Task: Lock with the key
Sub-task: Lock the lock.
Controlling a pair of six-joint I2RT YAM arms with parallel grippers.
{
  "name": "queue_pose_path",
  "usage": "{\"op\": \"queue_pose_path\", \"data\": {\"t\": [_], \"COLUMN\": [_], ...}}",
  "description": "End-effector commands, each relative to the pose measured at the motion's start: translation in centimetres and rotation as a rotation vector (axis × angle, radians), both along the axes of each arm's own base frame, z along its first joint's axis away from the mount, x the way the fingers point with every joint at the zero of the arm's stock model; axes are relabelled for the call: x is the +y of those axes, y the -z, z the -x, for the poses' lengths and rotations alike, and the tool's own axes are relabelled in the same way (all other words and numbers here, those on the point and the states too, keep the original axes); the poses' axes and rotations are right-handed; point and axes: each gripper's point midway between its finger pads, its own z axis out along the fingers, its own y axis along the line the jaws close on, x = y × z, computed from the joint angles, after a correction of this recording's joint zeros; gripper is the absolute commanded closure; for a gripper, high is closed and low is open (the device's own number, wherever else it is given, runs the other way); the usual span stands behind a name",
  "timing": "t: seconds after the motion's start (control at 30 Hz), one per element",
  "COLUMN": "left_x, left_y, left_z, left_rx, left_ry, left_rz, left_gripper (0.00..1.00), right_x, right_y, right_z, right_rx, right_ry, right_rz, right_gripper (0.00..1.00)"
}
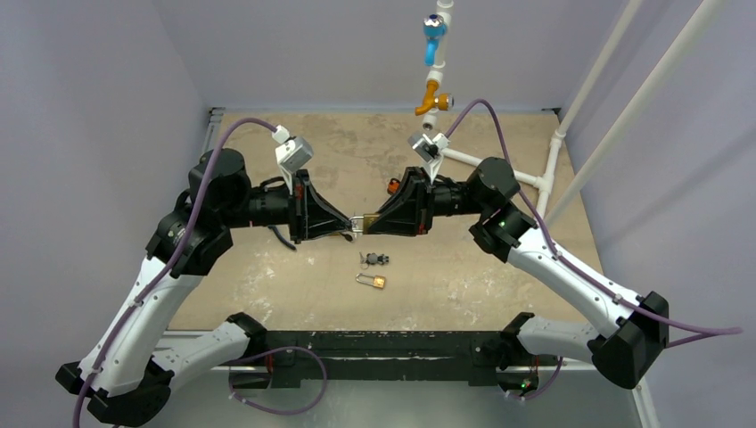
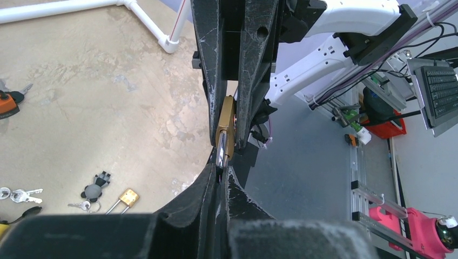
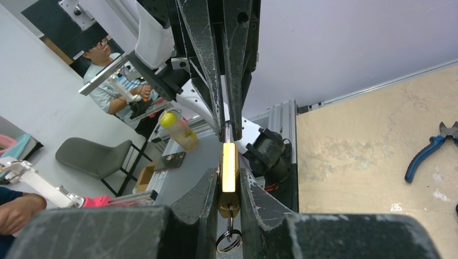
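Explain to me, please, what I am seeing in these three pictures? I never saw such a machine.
These are two robot arms fixed at a table's near edge. One picture is taken from above; the other two come from small cameras on each wrist. Between the arms, above the table, a brass padlock is held: the right claw grips its body, and the left claw is shut on its steel shackle. On the table lie a second small padlock, a dark key bunch, an orange-handled tool and blue pliers.
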Motion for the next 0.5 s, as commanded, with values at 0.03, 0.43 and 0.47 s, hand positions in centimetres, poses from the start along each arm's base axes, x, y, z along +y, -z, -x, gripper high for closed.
{"op": "queue_pose_path", "data": {"t": [0.03,0.43,0.47], "left_x": [-1.37,-1.98,-1.99], "left_y": [-0.12,-0.03,-0.06], "left_z": [0.05,0.24,0.28], "left_rx": [-0.037,-0.026,-0.025], "left_ry": [0.053,0.070,0.070], "left_rz": [0.011,0.013,0.014], "left_gripper": [1.00,1.00,1.00], "right_x": [0.77,1.02,1.03], "right_y": [-2.65,-2.58,-2.55], "right_z": [0.19,0.24,0.23], "right_rx": [-0.062,-0.068,-0.070], "right_ry": [0.027,0.028,0.028], "right_rz": [-0.060,-0.054,-0.054], "right_gripper": [1.00,1.00,1.00]}}
